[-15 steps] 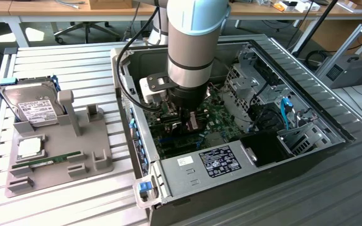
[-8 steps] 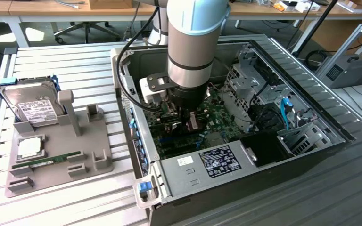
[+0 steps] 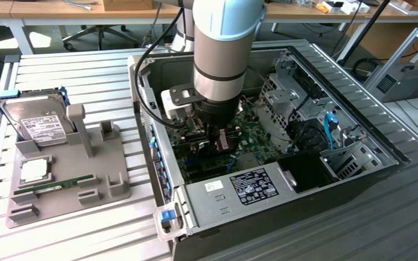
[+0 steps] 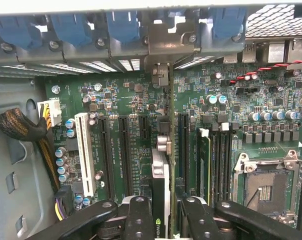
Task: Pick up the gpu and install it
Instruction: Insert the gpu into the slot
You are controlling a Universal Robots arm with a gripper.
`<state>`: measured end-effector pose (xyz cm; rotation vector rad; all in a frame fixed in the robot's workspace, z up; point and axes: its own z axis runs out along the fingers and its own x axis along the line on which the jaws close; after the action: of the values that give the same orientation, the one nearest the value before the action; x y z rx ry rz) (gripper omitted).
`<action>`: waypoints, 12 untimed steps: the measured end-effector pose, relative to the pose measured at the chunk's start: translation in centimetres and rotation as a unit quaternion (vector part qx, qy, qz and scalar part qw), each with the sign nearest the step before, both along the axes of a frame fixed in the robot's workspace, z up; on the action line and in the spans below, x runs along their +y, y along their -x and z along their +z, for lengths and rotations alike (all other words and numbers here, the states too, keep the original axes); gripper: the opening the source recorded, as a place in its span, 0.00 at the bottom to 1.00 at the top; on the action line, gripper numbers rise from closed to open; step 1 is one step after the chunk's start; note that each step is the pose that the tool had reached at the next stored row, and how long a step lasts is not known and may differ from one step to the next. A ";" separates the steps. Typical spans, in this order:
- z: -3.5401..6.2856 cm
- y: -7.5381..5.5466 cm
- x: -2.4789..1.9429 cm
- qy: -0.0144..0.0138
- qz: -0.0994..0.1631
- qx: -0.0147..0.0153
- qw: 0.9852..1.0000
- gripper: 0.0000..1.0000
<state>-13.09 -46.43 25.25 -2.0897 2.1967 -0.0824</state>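
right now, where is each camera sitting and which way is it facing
Exterior view: off the arm, above the table, looking down into the open computer case; the arm reaches in.
Wrist view: on the wrist, facing the motherboard; the end effector grips the gpu.
Shared: the motherboard and the end effector.

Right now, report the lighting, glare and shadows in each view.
Exterior view: a sunlit patch brightens the floor; the computer case is shaded inside, under the arm. Wrist view: the perforated mesh glares white, the motherboard is evenly lit, the gripper holding the gpu looks dark.
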 end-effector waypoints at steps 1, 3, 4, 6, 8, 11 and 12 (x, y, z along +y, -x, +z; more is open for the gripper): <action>0.04 0.0 0.00 0.000 0.000 0.000 1.000 0.27; 0.27 0.0 0.02 -0.001 0.000 0.000 1.000 0.27; 0.47 0.0 0.01 0.000 0.000 0.000 1.000 0.27; 0.80 0.0 0.00 0.000 0.000 0.000 1.000 0.27; 0.91 0.0 0.00 0.000 0.000 0.000 1.000 0.27; 0.91 0.0 0.00 0.000 0.000 0.000 1.000 0.27; 0.90 0.0 0.00 0.000 0.000 0.000 1.000 0.27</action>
<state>-13.09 -46.43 26.15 -2.0898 2.1967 -0.0824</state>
